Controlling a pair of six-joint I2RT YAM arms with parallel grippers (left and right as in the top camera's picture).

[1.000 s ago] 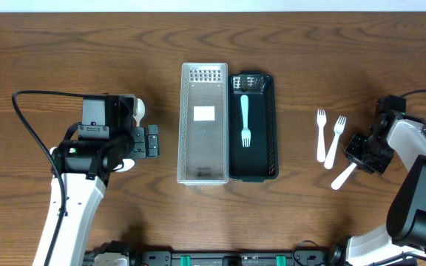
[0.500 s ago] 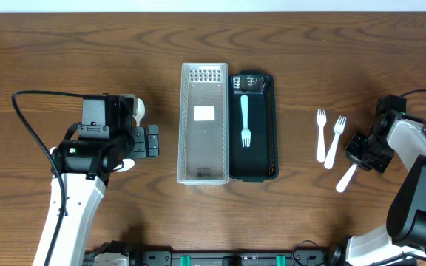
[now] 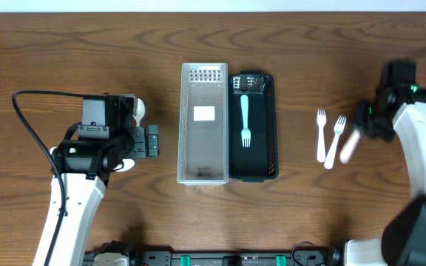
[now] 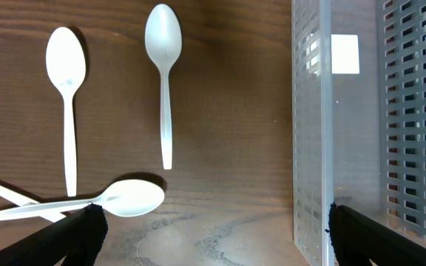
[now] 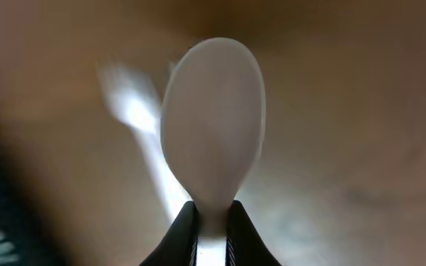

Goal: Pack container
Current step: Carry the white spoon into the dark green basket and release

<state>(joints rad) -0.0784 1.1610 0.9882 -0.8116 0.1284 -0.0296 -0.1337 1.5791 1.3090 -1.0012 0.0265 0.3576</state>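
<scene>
My right gripper (image 3: 367, 124) is shut on a white plastic spoon (image 3: 348, 145), blurred, lifted at the table's right side; in the right wrist view the spoon's bowl (image 5: 213, 125) sticks out from the closed jaws (image 5: 211, 225). Two white forks (image 3: 321, 134) (image 3: 335, 140) lie just left of it. A clear slotted container (image 3: 202, 125) stands mid-table beside a black container (image 3: 266, 125) holding a teal fork (image 3: 245, 118). My left gripper (image 3: 151, 141) is open and empty left of the clear container. The left wrist view shows four white spoons (image 4: 66, 89) (image 4: 163, 66) (image 4: 117, 199) on the wood.
The clear container's wall (image 4: 313, 125) fills the right side of the left wrist view. A black cable (image 3: 28, 118) loops off the left arm. Another cable runs at the far right edge.
My right gripper has risen and swung toward the back of the table, carrying the white spoon. The left arm has not moved.
</scene>
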